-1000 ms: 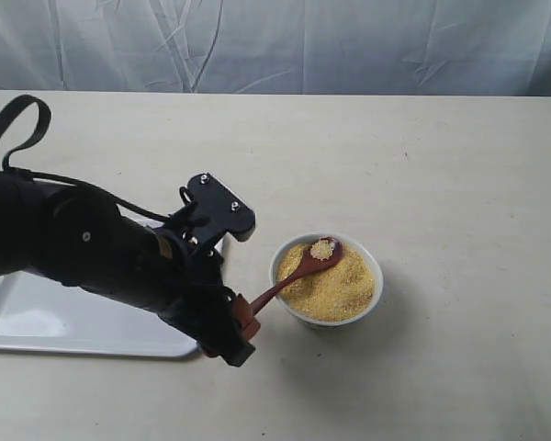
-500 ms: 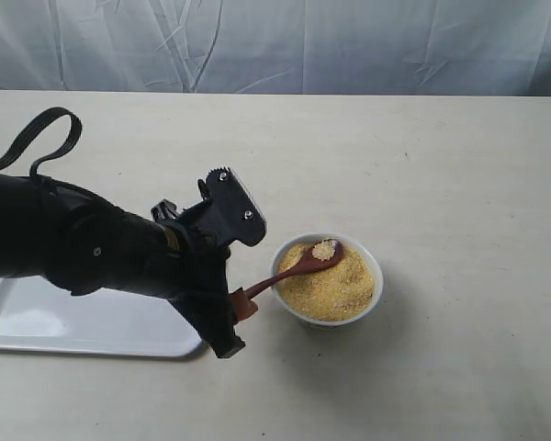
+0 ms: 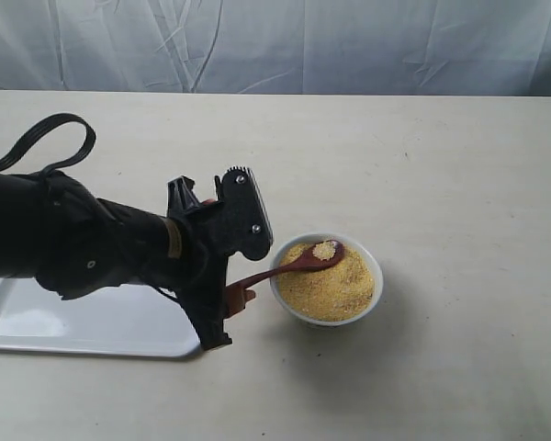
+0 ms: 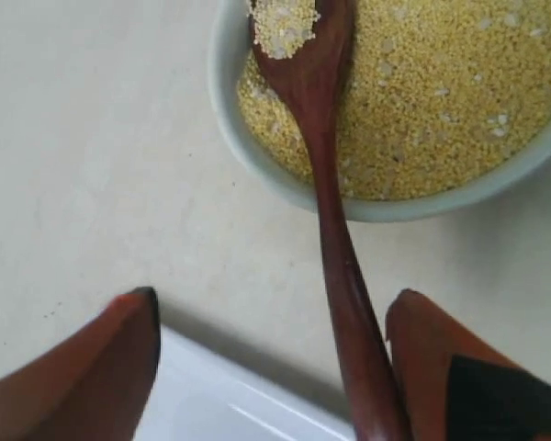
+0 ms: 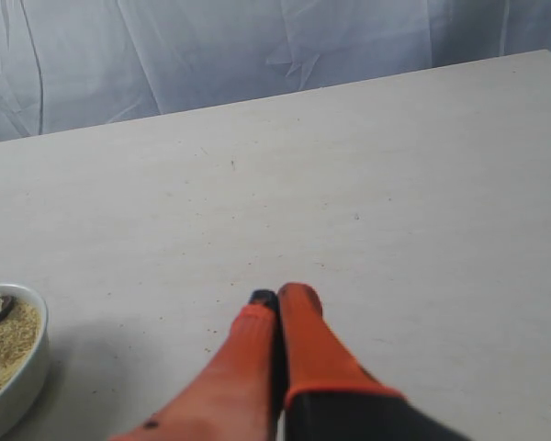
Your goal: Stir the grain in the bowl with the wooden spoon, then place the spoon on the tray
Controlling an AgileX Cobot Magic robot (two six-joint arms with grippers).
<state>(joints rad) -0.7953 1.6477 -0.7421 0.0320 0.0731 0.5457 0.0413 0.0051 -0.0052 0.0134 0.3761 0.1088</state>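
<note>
The small white bowl of golden grain stands right of centre on the table. The dark wooden spoon leans over the bowl's left rim, its oval end on the grain with a small heap of granules in it. My left gripper is at the handle's end, by the tray's right edge. In the left wrist view the left gripper is open, jaws wide apart, and the spoon handle lies against one finger. The right gripper is shut on nothing, above bare table.
The tray lies flat at the front left, partly under my left arm. A black cable loop rises from the left arm. A grey cloth backdrop hangs behind the table. The bowl shows at the right wrist view's edge.
The left wrist has turned, its fingers shifting back and left towards the tray's edge. The spoon handle lies flatter; its oval end stays on the grain.
</note>
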